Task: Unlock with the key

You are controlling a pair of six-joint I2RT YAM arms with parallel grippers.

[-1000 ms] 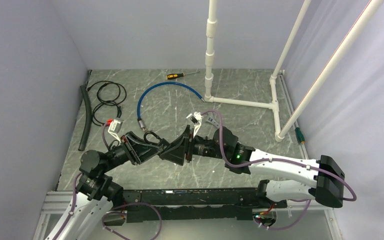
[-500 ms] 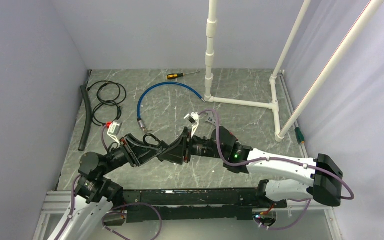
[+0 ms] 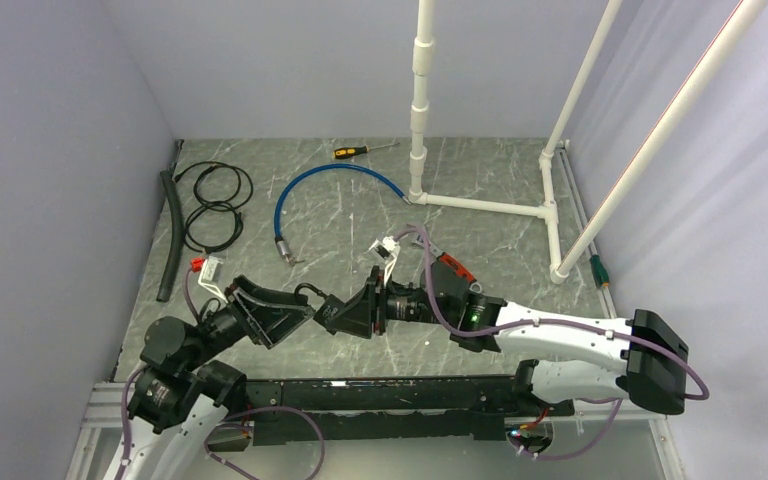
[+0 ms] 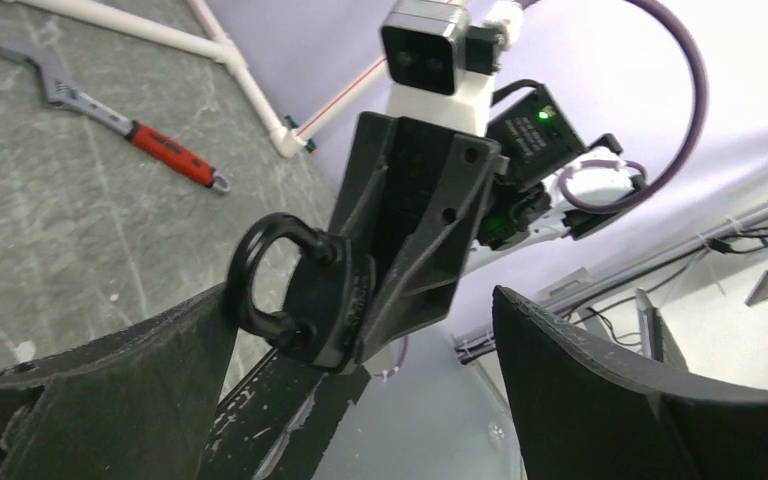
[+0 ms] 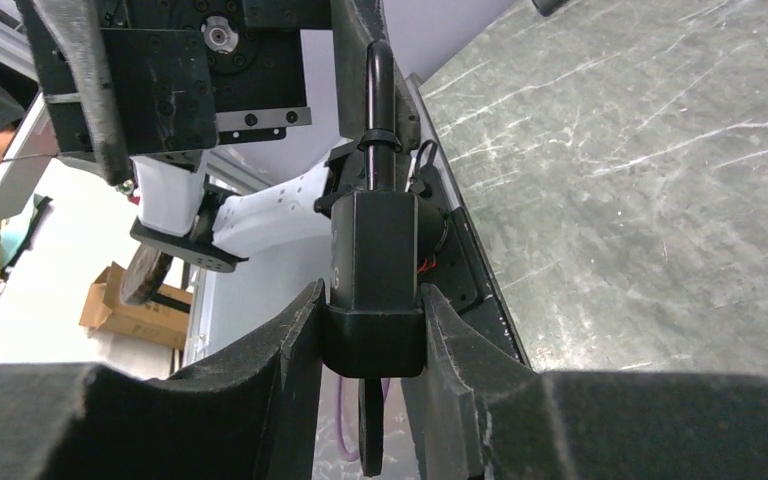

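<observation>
Top external: a black padlock (image 3: pixel 316 298) is held above the grey marbled table (image 3: pixel 480 240), between the two arms. It is pinched by the right gripper (image 3: pixel 335 312), and the left gripper (image 3: pixel 295 318) is spread wide just beside it.
Left wrist: the padlock is seen between the spread left fingers (image 4: pixel 110 390), with its shackle close to one finger.
Right wrist: the padlock body is clamped between the right fingers (image 5: pixel 280 370), shackle up. A dark flat piece (image 5: pixel 370 435) sticks out beneath; whether it is the key cannot be told.

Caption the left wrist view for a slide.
Right pincer clamps the black padlock; left pincer open wide, facing it.
</observation>
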